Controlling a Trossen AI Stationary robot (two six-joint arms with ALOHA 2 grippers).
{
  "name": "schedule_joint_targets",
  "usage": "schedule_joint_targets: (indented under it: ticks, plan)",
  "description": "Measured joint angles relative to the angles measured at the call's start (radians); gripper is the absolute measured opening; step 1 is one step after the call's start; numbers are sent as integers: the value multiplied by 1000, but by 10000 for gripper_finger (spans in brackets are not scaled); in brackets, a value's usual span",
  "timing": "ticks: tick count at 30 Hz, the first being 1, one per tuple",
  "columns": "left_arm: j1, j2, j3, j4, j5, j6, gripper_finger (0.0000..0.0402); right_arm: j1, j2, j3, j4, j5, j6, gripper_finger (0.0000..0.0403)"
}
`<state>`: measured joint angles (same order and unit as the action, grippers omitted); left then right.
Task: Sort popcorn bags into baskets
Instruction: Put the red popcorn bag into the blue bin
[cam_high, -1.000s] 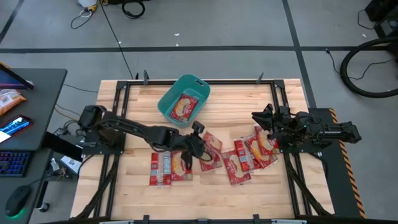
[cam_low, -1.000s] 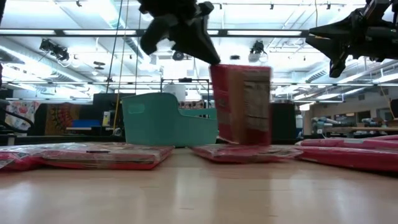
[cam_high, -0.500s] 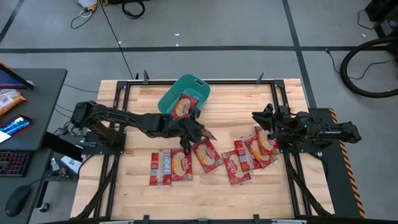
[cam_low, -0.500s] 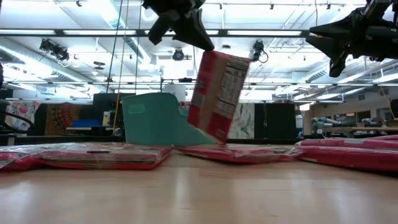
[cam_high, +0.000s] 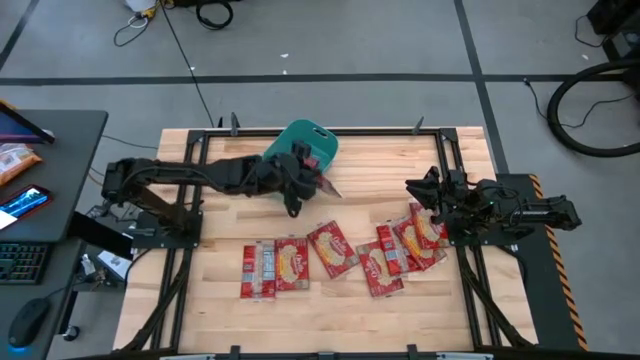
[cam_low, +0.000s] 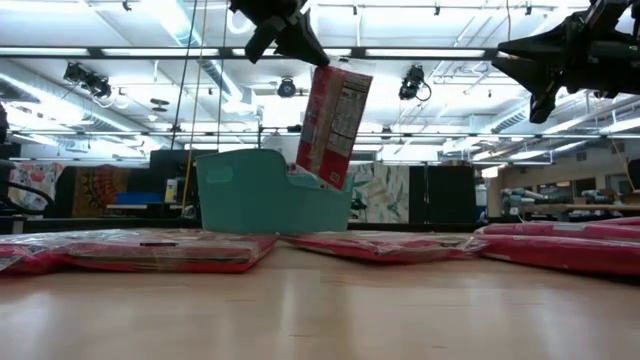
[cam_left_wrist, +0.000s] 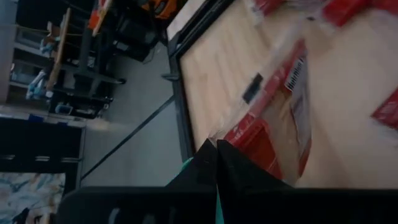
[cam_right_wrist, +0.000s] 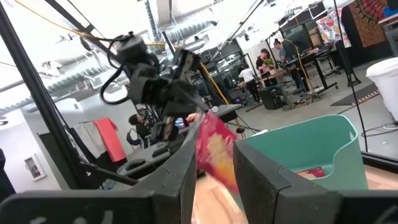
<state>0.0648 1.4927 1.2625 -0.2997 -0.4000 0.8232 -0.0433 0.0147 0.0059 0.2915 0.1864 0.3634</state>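
My left gripper (cam_high: 303, 175) is shut on a red popcorn bag (cam_low: 333, 125) high over the near right side of the teal tub (cam_high: 318, 138). The bag also shows in the left wrist view (cam_left_wrist: 280, 124) and the right wrist view (cam_right_wrist: 216, 149). Another red bag (cam_right_wrist: 314, 172) lies inside the tub. Several more bags lie flat on the table: two side by side (cam_high: 272, 268), one alone (cam_high: 333, 248), and an overlapping cluster (cam_high: 405, 250). My right gripper (cam_high: 420, 190) is open and empty above the far end of that cluster. My left gripper pinches the bag at its upper end (cam_low: 322, 70) between its two shut fingers (cam_left_wrist: 216, 152). The fingers come from above, slanting down. The bag hangs tilted below them, clear of the table, its lower end (cam_low: 330, 178) level with the tub's rim.
The wooden table (cam_high: 450, 160) has black rails along its left and right sides. The room's floor with cables lies beyond the far edge. A dark desk (cam_high: 50, 140) with a keyboard and a mouse stands to the left.
My left gripper has gone up and toward the far edge, to the teal tub, carrying the bag. The bag was hanging upright just above the lying bags; it now hangs higher, tilted, at the tub's rim.
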Motion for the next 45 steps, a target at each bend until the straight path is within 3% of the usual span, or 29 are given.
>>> schedule_joint_targets:
  ticks: [17,32,45]
  plan:
    - [298,-4,0,62,192,130,0,0,0,0,0,3,0,112]
    - [484,38,1,71,379,48,0,0,0,0,0,3,0,112]
    - [429,45,1,-315,371,-1,0,0,0,0,6,3,0,112]
